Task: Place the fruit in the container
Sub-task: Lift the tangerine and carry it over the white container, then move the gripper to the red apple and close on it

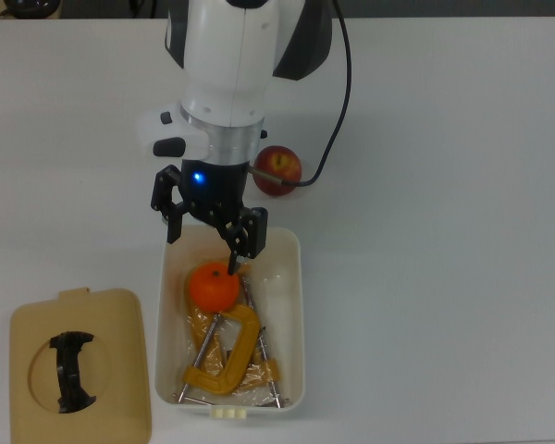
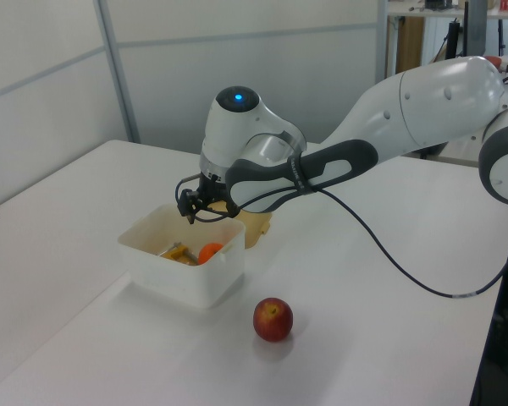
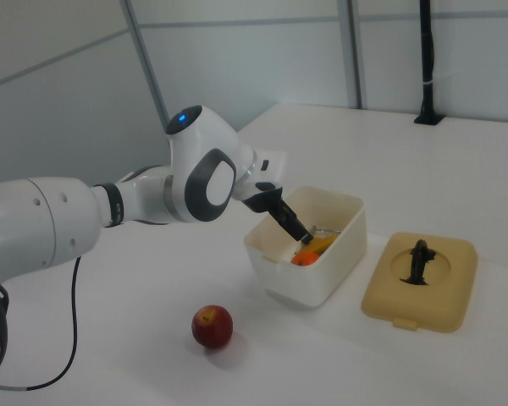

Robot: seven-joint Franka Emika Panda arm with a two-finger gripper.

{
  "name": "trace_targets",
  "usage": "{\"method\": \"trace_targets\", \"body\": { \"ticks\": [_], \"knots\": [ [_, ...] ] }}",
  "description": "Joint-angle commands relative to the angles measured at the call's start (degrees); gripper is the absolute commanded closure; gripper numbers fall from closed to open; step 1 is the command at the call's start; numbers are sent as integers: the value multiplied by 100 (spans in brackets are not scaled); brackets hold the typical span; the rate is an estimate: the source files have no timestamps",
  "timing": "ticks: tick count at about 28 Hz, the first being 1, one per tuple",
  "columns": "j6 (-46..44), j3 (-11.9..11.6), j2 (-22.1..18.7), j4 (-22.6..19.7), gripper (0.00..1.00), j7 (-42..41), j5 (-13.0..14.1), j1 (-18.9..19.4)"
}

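Lower centre of the top view: the orange (image 1: 213,286) lies in the container (image 1: 291,305). My gripper (image 1: 210,224) hovers above, fingers spread and empty. Next I fetch the apple (image 1: 279,167), on the table above the tub.

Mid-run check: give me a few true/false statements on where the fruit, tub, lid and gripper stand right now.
1. The orange lies inside the tub. True.
2. The apple is in the tub too. False: it sits on the table outside it, beyond the tub's short end in the top view.
3. The gripper is clamped on the orange. False: it is open above the tub, with the orange below it.
4. The tan lid covers the tub. False: it lies on the table beside the tub.
5. Yellow-orange clamps share the tub with the orange. True.
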Motion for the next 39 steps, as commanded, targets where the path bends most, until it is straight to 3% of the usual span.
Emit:
{"method": "trace_targets", "body": {
  "ticks": [1, 6, 8, 12, 16, 32, 39],
  "knots": [
    [-995, 205, -450, -134, 0, -699, 5, 30],
    [-1781, 399, -785, -433, 0, -1713, 313, 12],
    [-1940, 469, -1048, -749, 0, -2100, 471, 12],
    [-2028, 645, -1312, -1275, 0, -2364, 489, 21],
    [-2002, 725, -1295, -1479, 0, -2365, 454, 21],
    [-1132, 962, -1313, -2586, 0, -2251, -82, 74],
    [-666, 1146, -1278, -3000, 0, -1478, -837, 65]
  ]
}}
